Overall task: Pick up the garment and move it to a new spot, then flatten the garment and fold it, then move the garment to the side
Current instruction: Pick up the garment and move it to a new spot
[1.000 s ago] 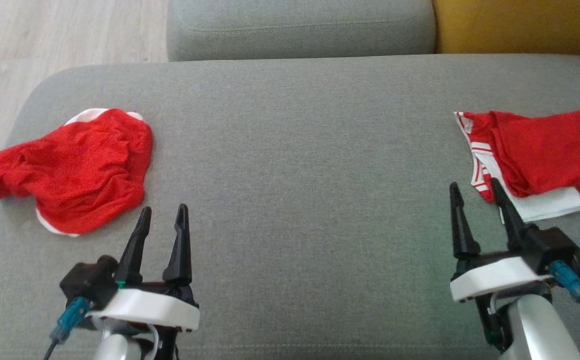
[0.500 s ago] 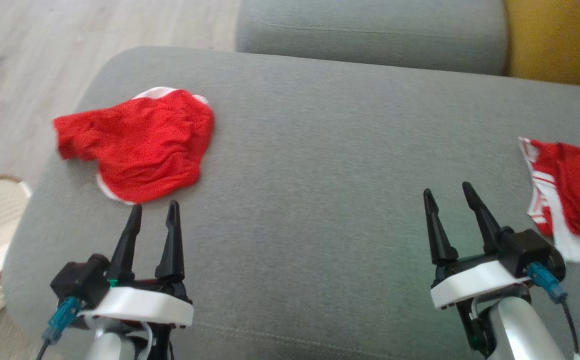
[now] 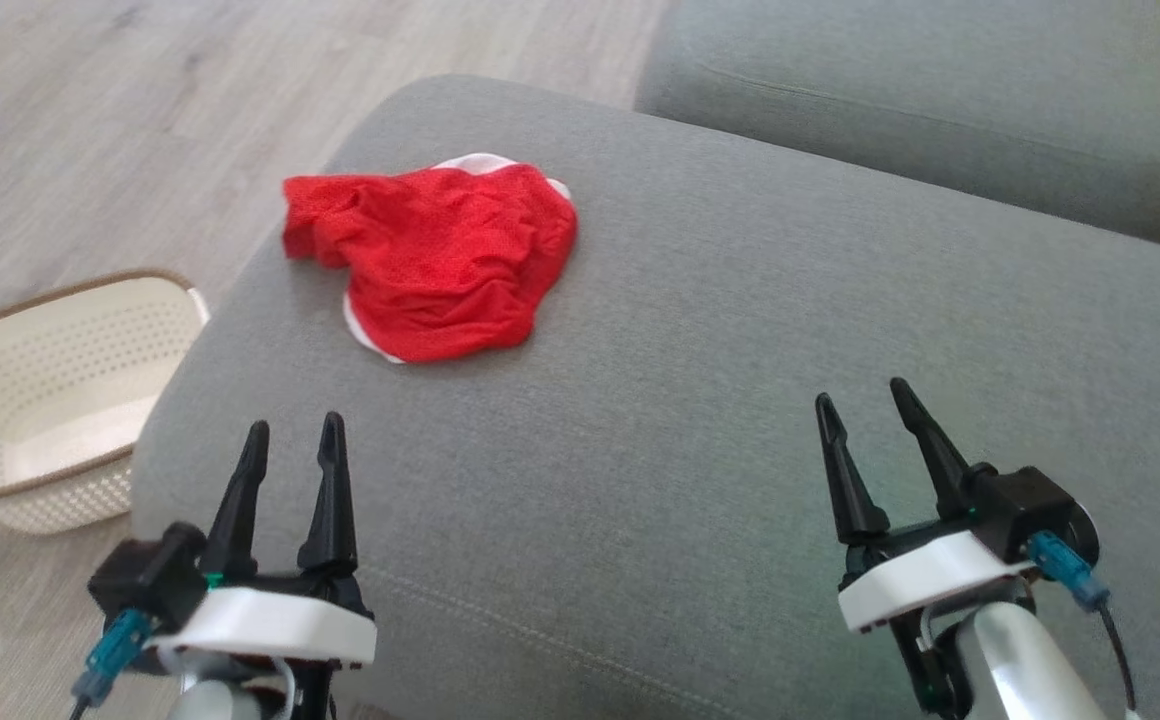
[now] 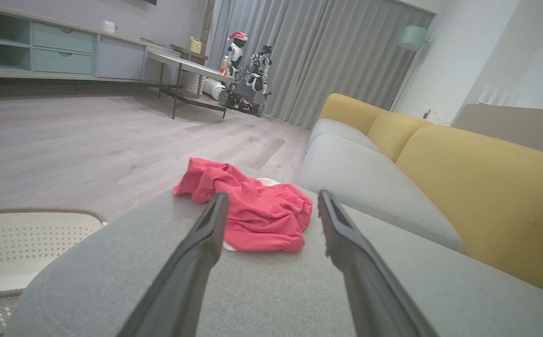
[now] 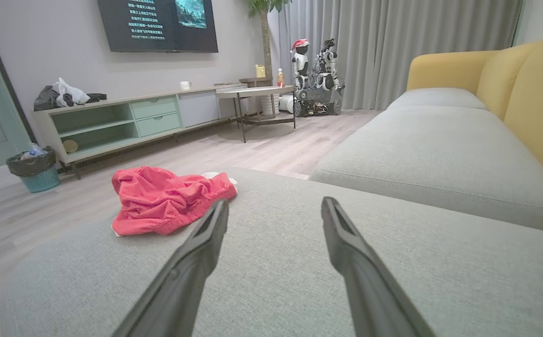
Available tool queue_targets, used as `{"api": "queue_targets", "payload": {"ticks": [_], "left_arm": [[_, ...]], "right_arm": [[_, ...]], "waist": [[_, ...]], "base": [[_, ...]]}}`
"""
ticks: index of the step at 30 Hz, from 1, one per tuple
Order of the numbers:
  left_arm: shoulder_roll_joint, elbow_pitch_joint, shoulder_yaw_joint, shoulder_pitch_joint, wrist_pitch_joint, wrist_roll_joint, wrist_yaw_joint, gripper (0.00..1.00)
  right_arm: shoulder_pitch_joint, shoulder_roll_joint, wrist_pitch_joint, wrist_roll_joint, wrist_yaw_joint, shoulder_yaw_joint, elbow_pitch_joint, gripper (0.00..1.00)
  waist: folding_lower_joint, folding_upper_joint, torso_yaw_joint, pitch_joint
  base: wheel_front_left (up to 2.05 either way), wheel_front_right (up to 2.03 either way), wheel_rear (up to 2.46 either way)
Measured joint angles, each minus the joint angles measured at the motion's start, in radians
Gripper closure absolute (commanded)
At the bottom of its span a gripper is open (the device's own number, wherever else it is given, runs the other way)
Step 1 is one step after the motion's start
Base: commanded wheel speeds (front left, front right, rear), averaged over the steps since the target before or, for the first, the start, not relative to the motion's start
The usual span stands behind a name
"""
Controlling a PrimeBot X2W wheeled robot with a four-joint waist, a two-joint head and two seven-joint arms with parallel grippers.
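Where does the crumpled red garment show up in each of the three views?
Head view: red garment upper centre-left, near the cushion's far left corner.
Left wrist view: red garment mid-frame, just below centre.
Right wrist view: red garment left of centre, at mid-height.
Shared landmark: the grey cushion it lies on, whose rounded corner borders the wood floor.

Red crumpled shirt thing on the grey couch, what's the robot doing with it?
The robot faces the red crumpled mesh garment lying on the grey fabric sofa cushion. Its left fingers and right fingers are open and empty, hovering short of the garment, so nothing is picked up yet. A cream perforated basket sits on the pale wooden floor beside the cushion.
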State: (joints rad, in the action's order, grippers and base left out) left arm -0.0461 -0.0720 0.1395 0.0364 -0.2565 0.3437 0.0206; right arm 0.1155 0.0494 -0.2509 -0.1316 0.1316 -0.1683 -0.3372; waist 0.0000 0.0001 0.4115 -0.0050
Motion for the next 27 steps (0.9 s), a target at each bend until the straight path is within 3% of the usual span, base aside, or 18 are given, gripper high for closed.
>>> {"api": "queue_targets", "payload": {"ticks": [8,18,27], "left_arm": [[0.000,0.002,-0.013,0.009,0.000,-0.001,0.000,0.00],[0.000,-0.003,-0.061,-0.015,0.000,-0.014,0.018,0.00],[-0.034,-0.210,-0.071,-0.234,0.001,-0.084,0.081,0.00]], "right_arm": [[-0.001,0.000,0.000,-0.010,0.000,-0.014,-0.005,0.00],[-0.001,0.000,0.000,-0.011,0.000,-0.019,-0.005,0.00],[0.053,0.000,0.002,0.029,0.000,0.030,0.028,0.00]], "waist": [[0.0000,0.0000,0.027,-0.003],[0.0000,0.0000,-0.015,0.024],[0.0000,0.0000,-0.072,0.113]], "base": [[0.00,0.00,0.00],[0.00,0.00,0.00],[0.00,0.00,0.00]]}}
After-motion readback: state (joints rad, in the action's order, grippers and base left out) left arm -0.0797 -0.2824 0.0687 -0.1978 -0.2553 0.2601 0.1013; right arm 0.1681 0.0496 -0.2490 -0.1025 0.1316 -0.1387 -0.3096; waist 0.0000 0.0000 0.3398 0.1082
